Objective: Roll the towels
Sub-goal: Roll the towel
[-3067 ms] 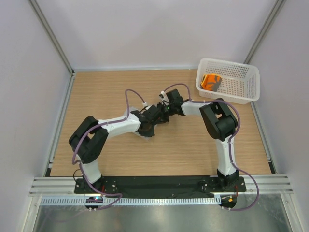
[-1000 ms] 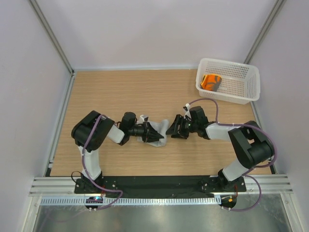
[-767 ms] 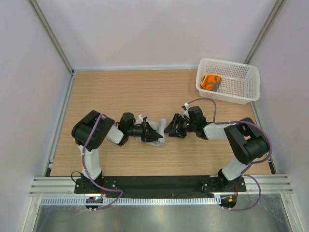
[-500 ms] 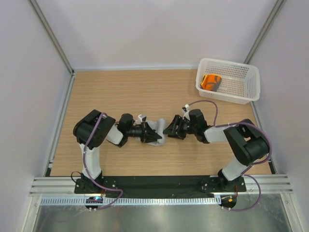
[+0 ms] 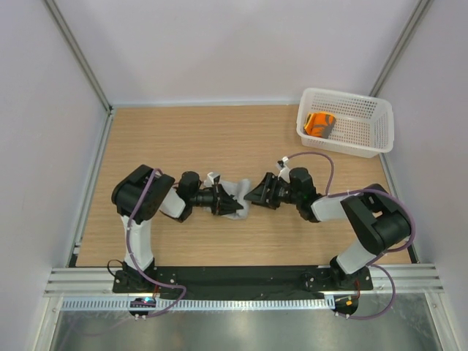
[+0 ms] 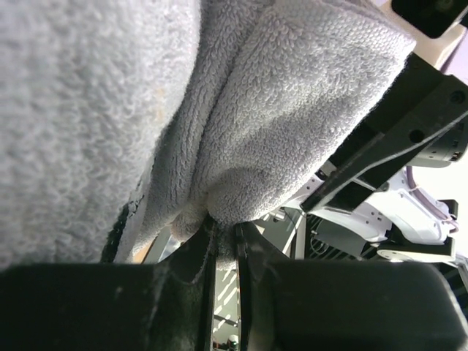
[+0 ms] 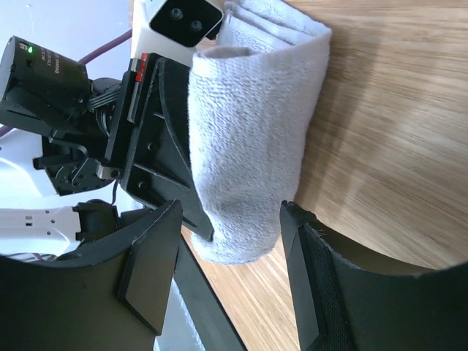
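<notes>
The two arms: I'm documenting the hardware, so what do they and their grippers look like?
Both the left arm and right arm have white links with black joints and a purple cable alongside. The left gripper and right gripper are black, flat and angular.

From above, the grey towel (image 5: 235, 187) at centre is mostly covered by the left gripper (image 5: 232, 205) and right gripper (image 5: 250, 196). The left wrist view shows it sharply, cut off at top and left. The orange towel (image 5: 319, 123) at upper right is too small to tell its folds.
</notes>
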